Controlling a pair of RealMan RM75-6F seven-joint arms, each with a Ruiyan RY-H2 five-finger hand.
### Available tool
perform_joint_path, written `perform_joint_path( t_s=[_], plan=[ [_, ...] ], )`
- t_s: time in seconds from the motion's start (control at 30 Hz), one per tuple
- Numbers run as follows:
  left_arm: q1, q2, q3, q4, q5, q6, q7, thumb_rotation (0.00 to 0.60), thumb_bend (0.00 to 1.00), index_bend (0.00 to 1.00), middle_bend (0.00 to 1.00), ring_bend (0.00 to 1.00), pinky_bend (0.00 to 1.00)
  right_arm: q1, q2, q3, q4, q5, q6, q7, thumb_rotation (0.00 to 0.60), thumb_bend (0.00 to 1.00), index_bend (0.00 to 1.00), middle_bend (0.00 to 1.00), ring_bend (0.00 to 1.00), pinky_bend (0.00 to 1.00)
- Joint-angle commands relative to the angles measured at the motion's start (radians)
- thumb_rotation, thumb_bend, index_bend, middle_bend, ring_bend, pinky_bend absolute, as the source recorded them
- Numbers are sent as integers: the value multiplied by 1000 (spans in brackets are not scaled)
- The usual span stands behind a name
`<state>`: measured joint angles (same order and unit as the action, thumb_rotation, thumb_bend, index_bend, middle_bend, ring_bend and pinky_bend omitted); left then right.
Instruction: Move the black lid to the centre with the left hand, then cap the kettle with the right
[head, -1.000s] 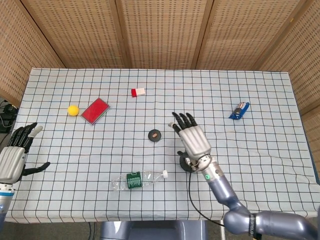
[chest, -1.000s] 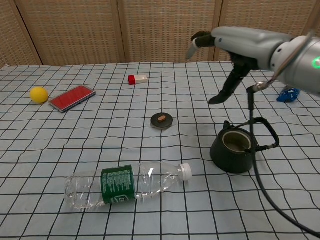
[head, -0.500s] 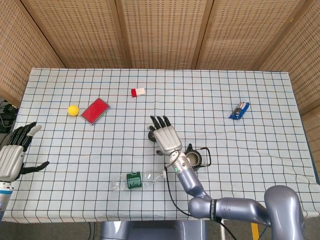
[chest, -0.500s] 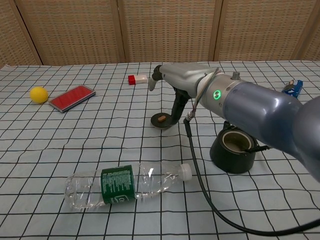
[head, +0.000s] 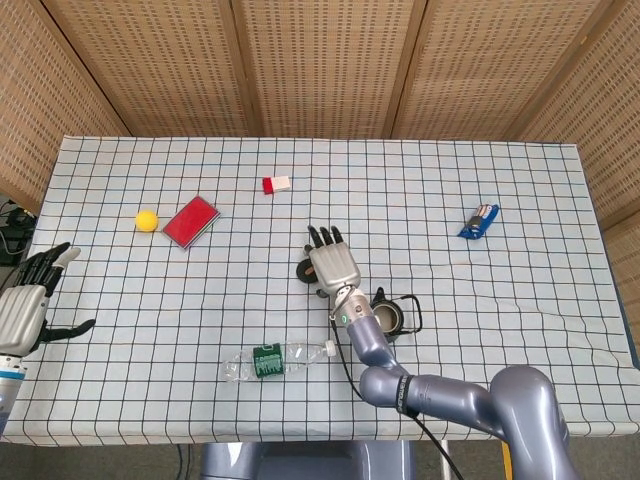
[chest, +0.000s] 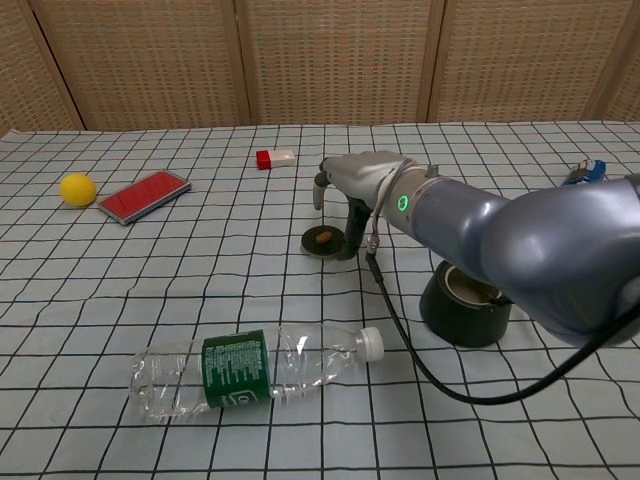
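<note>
Your right hand (chest: 345, 190), fingers spread, hovers over the black lid (chest: 322, 241) mid-table; next, pinch its knob and carry it to the kettle (chest: 466, 300).

Left hand (head: 24, 312) open, idle at the left edge.

Both hands (left (head: 22, 312), right (head: 333, 266)) spread

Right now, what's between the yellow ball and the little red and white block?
The red flat case lies between the yellow ball and the red-and-white block, clearest in the head view.
</note>
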<state>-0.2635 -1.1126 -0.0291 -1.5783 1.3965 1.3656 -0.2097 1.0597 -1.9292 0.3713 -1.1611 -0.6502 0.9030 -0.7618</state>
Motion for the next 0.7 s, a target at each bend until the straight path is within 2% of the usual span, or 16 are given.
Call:
perform_joint_path(
  t_s=[0.03, 0.37, 0.7],
  plan=[
    [-2, -1, -4, 2, -4, -13, 1, 600, 101, 26, 0, 0, 0, 15, -12, -1, 23, 10, -14, 3, 600, 324, 308, 44, 0, 0],
    [-1, 1, -13, 3, -4, -43, -4, 600, 101, 26, 0, 0, 0, 48, -46, -10, 114, 26, -53, 13, 600, 332, 290, 40, 0, 0],
    [1, 4, -19, 1, 4, -59, -11, 600, 101, 30, 0, 0, 0, 68, -73, -17, 169, 22, -71, 26, 600, 416, 311, 42, 0, 0]
  ],
)
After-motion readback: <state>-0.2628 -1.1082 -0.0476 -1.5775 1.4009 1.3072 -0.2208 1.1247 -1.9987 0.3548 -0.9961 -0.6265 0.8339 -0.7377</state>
